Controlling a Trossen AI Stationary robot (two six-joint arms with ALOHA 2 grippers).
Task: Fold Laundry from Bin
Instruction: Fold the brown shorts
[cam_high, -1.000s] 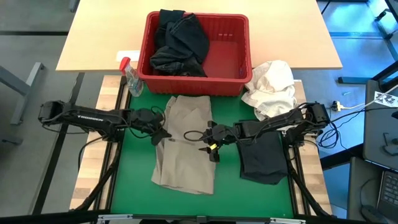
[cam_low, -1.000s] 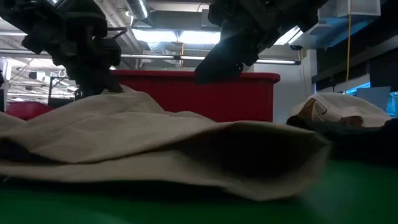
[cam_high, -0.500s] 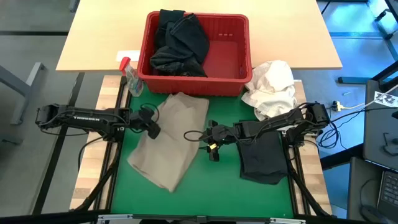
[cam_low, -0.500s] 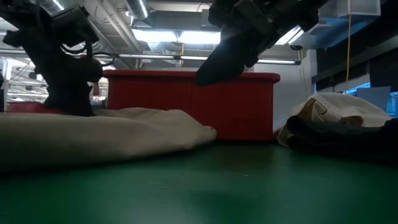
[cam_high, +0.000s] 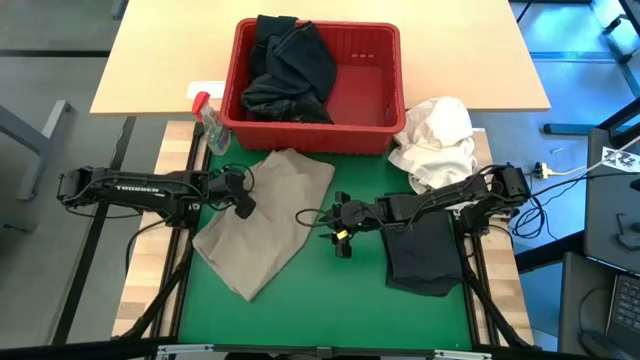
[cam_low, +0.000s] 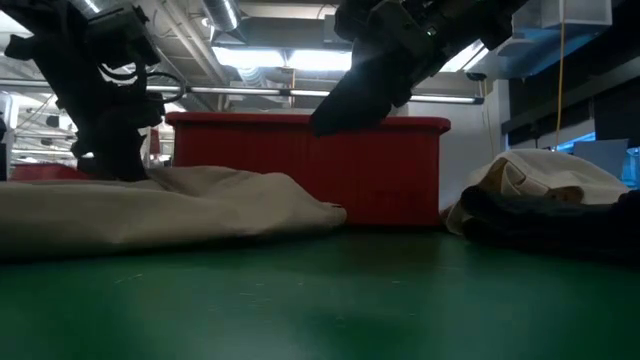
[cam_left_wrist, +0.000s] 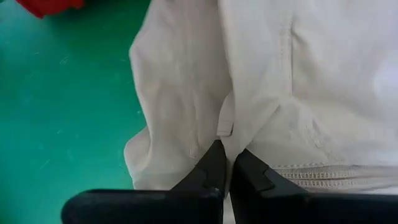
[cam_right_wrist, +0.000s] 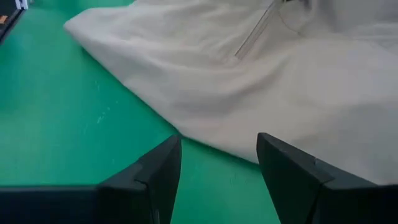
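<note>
The khaki garment (cam_high: 265, 215) lies spread and skewed on the green mat (cam_high: 330, 300), its far end near the red bin (cam_high: 390, 60). My left gripper (cam_high: 243, 205) is shut on the garment's left part; the left wrist view (cam_left_wrist: 225, 155) shows it too. My right gripper (cam_high: 335, 228) is open and empty, just right of the garment and above the mat; its wrist view (cam_right_wrist: 217, 146) shows the cloth ahead of it. Black garments (cam_high: 288, 68) are heaped in the bin's left half. A folded dark garment (cam_high: 422, 252) lies on the mat at the right. My left gripper pinches a raised fold of the khaki cloth (cam_left_wrist: 225, 127) between its two shut fingers, by a seam in the garment's left part. The fingers come from the table's left, slanting down. The rest of the garment lies slack on the mat.
A white cloth bundle (cam_high: 437, 140) sits right of the bin. A small clear spray bottle with a red top (cam_high: 210, 122) stands at the bin's left near corner. Bare green mat shows between the two garments and toward the near edge.
My left gripper has gone toward the table's left edge with the khaki cloth in its hold. The garment has slid left and turned: its near end has swung to the left, while its far end stays by the bin. It now lies lower and flatter.
</note>
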